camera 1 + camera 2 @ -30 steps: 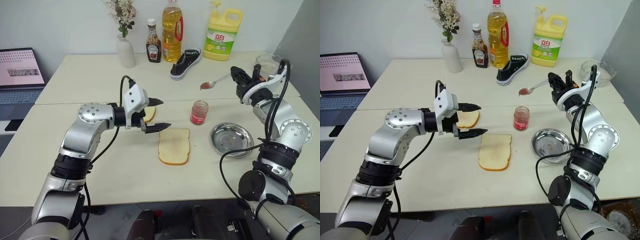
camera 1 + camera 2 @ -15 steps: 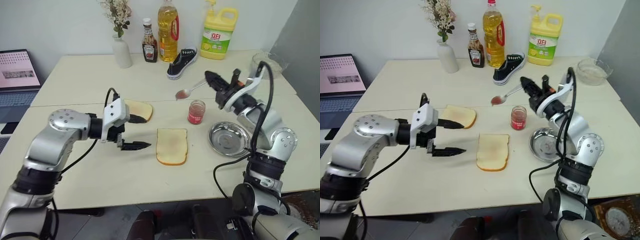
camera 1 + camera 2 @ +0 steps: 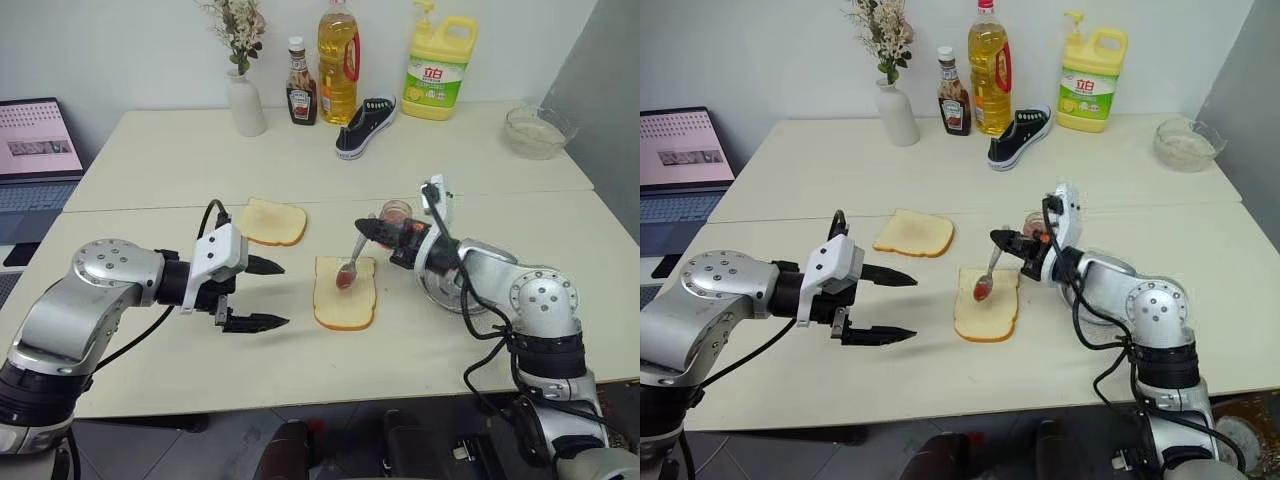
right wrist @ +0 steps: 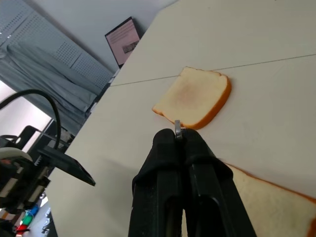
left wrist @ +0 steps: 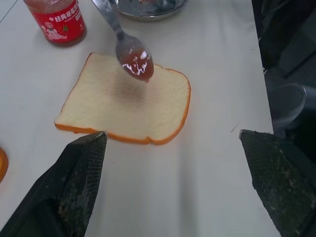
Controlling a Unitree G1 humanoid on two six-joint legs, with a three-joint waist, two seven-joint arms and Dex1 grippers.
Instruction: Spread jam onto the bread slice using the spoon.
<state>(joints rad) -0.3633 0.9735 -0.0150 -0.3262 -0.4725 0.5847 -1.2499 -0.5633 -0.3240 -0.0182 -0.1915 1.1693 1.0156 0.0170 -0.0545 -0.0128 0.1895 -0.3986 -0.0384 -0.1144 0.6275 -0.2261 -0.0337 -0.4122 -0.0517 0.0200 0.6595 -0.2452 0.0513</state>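
The right gripper (image 3: 1008, 243), closed on the spoon (image 3: 988, 274), holds its jam-filled bowl just above the bread slice (image 3: 987, 304) on the tabletop (image 3: 940, 370). Next, it should lower and smear. The left gripper (image 3: 892, 305) waits open beside.

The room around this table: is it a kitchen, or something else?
Probably an office or lab staged as a kitchen: bread slice and oil bottle share a plain table with a sneaker, dish soap and laptop.

My arms are rounded silver-grey shells with black joints. Black cables loop along both of them. Each ends in a white wrist block and two black, tapered fingers (image 3: 262, 266).
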